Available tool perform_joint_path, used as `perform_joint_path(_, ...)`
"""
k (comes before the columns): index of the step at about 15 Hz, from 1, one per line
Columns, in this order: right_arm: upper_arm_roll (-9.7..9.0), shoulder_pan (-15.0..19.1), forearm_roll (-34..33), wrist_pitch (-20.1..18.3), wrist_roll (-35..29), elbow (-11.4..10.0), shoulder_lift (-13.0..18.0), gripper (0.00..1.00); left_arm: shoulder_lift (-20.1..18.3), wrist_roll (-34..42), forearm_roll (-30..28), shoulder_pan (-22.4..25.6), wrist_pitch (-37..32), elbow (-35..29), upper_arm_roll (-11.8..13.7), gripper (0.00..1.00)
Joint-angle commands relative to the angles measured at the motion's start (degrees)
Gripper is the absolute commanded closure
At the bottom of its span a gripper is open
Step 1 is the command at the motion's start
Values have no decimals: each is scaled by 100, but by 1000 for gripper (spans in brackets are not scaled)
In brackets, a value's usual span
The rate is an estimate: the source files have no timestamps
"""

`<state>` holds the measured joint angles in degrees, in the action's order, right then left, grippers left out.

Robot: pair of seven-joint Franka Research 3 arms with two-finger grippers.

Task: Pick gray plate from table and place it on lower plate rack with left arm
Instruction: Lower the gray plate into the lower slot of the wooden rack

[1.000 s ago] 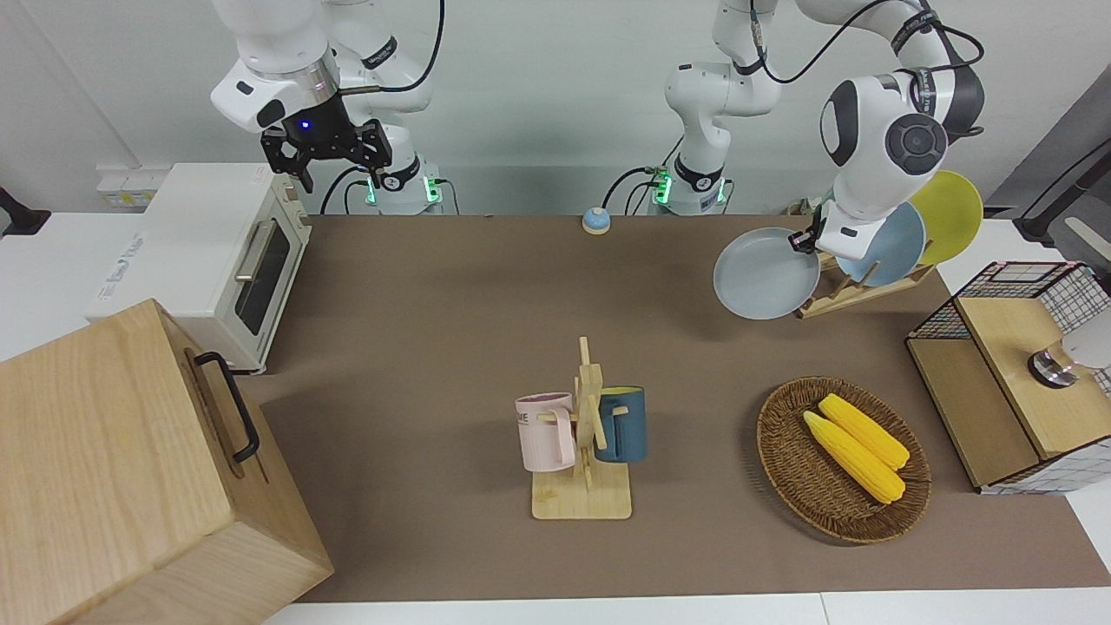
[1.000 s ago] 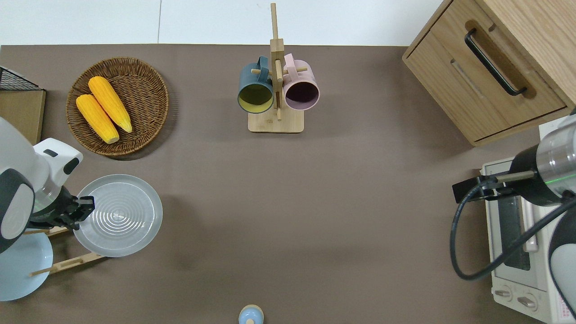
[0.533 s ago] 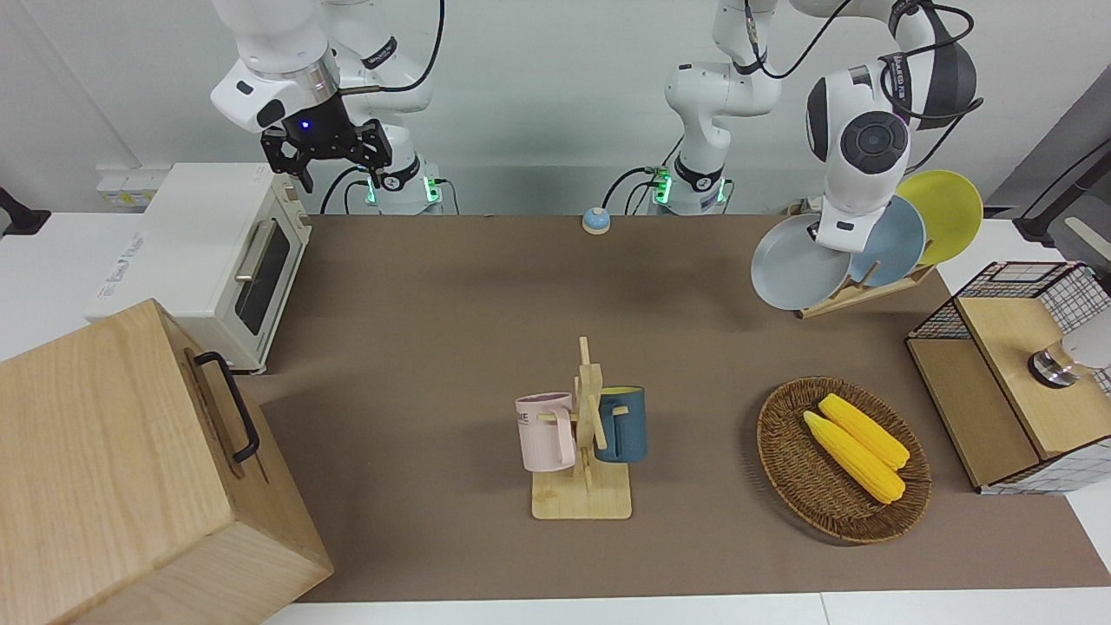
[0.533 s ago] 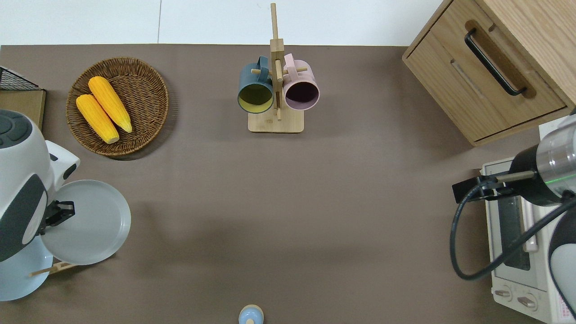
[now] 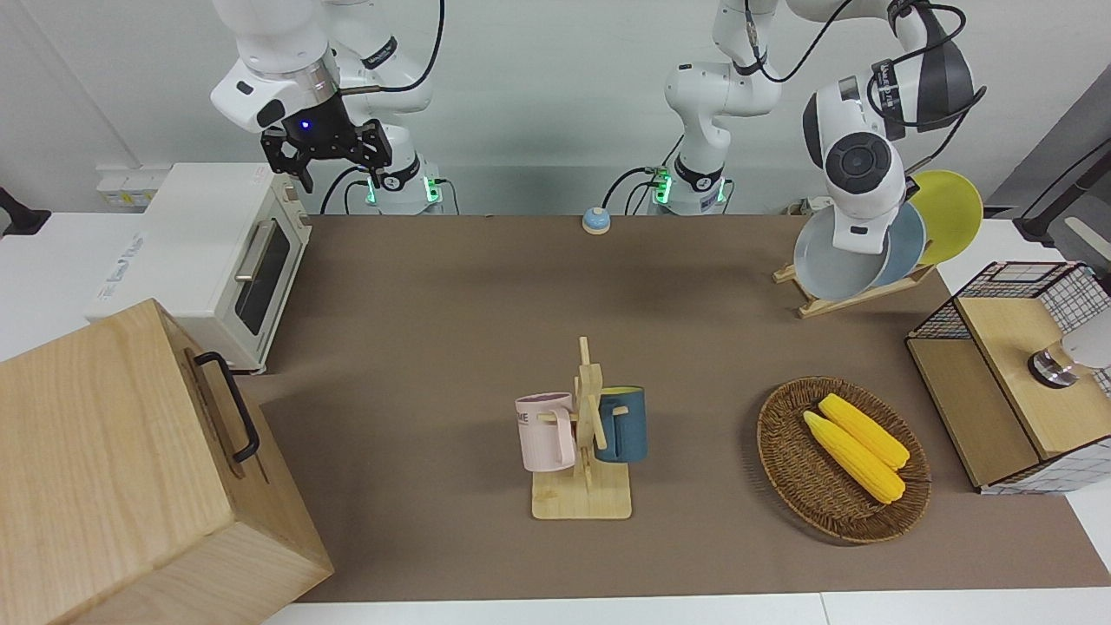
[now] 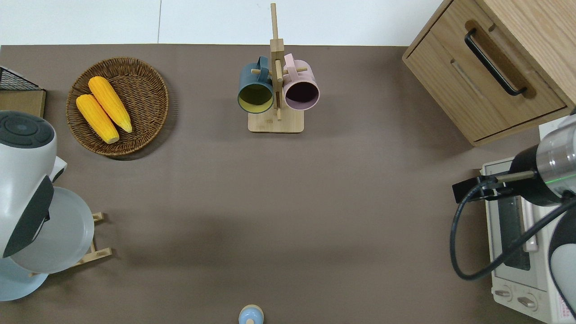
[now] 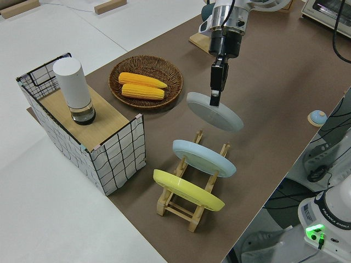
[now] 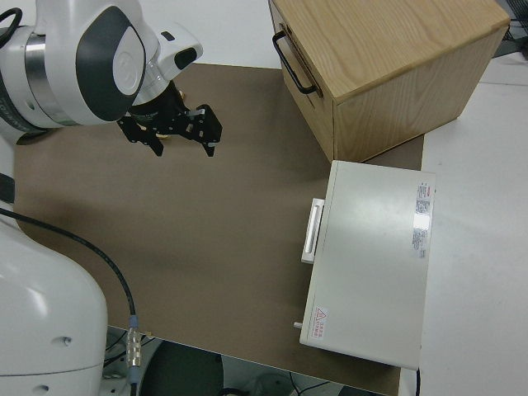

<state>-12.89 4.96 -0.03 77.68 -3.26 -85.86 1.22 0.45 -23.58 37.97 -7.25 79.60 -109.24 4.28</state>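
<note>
My left gripper [image 7: 214,99] is shut on the rim of the gray plate [image 7: 215,111]. It holds the plate tilted in the air over the low end of the lower plate rack [image 7: 211,143]. The sky-blue plate [image 7: 204,158] and the yellow plate [image 7: 188,190] stand in the higher slots. In the front view the gray plate [image 5: 835,265] overlaps the blue plate [image 5: 910,241] and the rack [image 5: 855,299], and the wrist hides the gripper. In the overhead view the arm covers much of the plate [image 6: 63,243]. My right arm is parked, its gripper [image 5: 325,156] open and empty.
A wicker basket [image 5: 785,451] with two corn cobs and a wire-sided box [image 5: 1015,382] lie farther from the robots than the rack. A mug stand [image 5: 586,434] with two mugs is mid-table. A toaster oven [image 5: 208,260] and a wooden cabinet [image 5: 130,469] are at the right arm's end.
My left arm has carried the gray plate from beside the rack to over its low end and tilted it more steeply. The right arm has not moved.
</note>
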Motion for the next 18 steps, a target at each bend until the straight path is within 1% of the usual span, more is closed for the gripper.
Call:
perform_joint_path(1,-38,85,21,-87,19,35,27,11,182,-173,176,-75,-190,-80,20,1000)
perform_joint_path(4,-38,84,21,-87,18,35,27,13,262,-515,202,-75,-374,-150,20,1000)
perform_joint_path(7,-38,76,21,-87,19,35,27,13,288,-665,194,-75,-700,-229,20,1000)
perform_joint_path(9,-38,85,12,-87,19,35,27,13,315,-805,211,-75,-691,-238,20,1000)
perform_joint_path(12,-38,76,21,-87,19,35,27,13,455,-1139,316,-93,-700,-230,11,1000)
perform_joint_path(14,-38,85,21,-87,19,35,27,11,560,-1227,343,-207,-700,-230,11,1000)
perform_joint_path(18,-38,85,12,-87,19,35,27,13,675,-1490,334,-259,-709,-230,3,1000)
